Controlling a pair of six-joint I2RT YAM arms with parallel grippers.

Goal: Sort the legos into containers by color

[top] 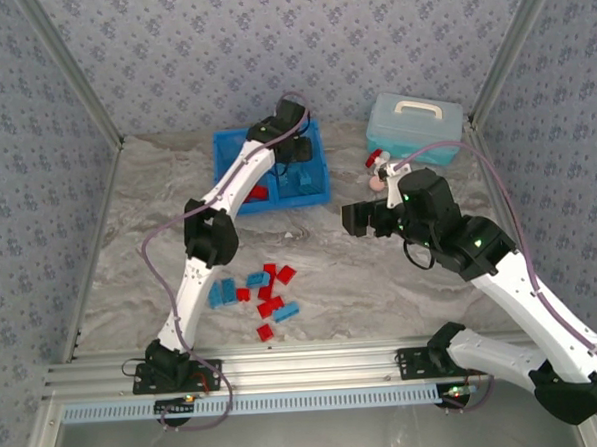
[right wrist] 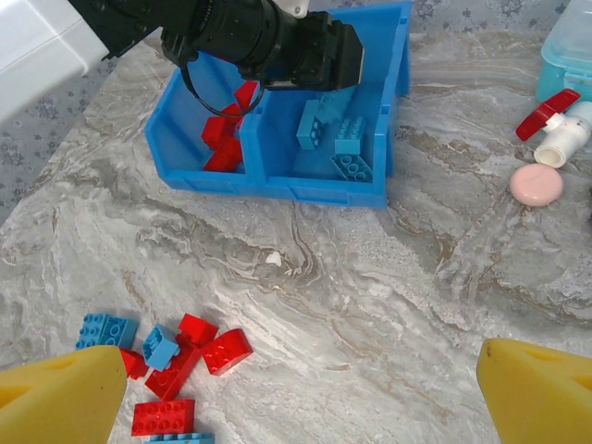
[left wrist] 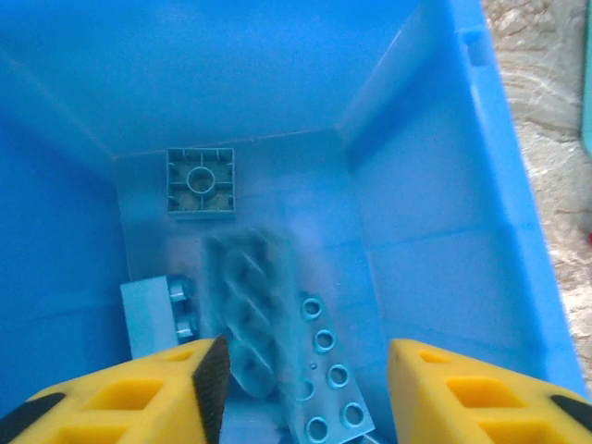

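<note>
The left claw (left wrist: 301,388) hangs over the right compartment of the tray (right wrist: 277,190), fingers spread wide and gripping nothing. A blurred blue brick (left wrist: 245,305) sits beneath them, free, apparently mid-drop. More blue legos (right wrist: 338,139) lie in that compartment and red legos (right wrist: 222,139) in the left one, so the colours are properly apart. The right claw (right wrist: 301,398) hovers above the bare counter (top: 382,279), also wide open and empty. A mixed pile (top: 262,290) of about a dozen red and blue bricks lies on the counter near the left arm's base, well apart from the tray. I'd judge it roughly a third done; that pile is the bulk of what's left.
</note>
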